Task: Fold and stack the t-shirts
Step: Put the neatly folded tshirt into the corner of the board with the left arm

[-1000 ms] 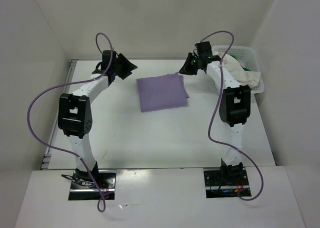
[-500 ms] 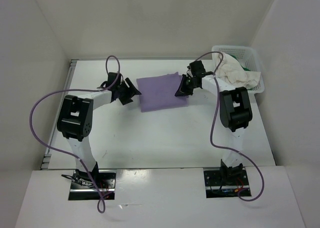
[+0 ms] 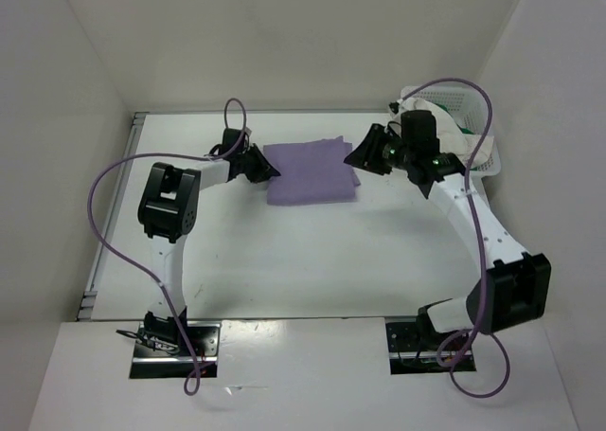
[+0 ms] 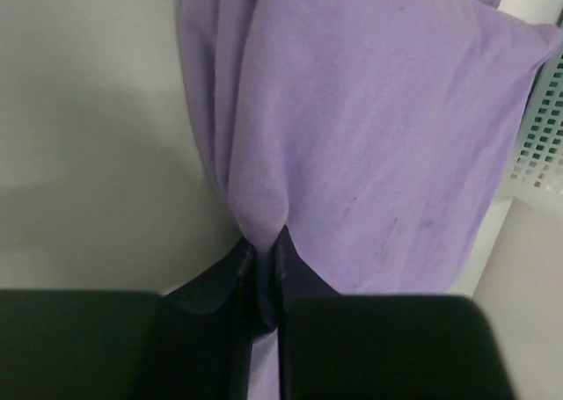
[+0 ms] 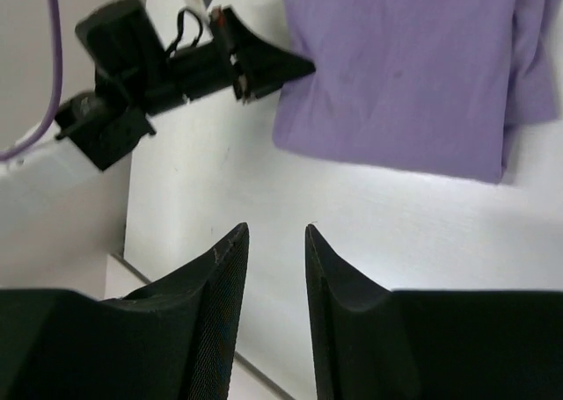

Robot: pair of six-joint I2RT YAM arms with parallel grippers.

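The lavender t-shirt [image 3: 308, 172] lies folded into a rectangle at the middle back of the table. My left gripper [image 3: 266, 169] is at its left edge. In the left wrist view the gripper [image 4: 261, 255] is shut on a pinched fold of the lavender t-shirt [image 4: 369, 136]. My right gripper [image 3: 358, 156] hovers just off the shirt's right edge. In the right wrist view this gripper [image 5: 275, 233] stands open over bare table with nothing between its fingers, and the lavender t-shirt [image 5: 405, 66] lies beyond it. A cream-white t-shirt [image 3: 473, 147] hangs out of the basket.
The white lattice basket [image 3: 469, 99] stands at the back right corner, partly behind my right arm; its wall [image 4: 541, 127] shows in the left wrist view. White walls close off the back and both sides. Purple cables loop above both arms.
My left gripper slid right to the shirt's left edge and shut on it. My right gripper rose from above the right edge, opened and pulled back, its arm swinging out to the right.
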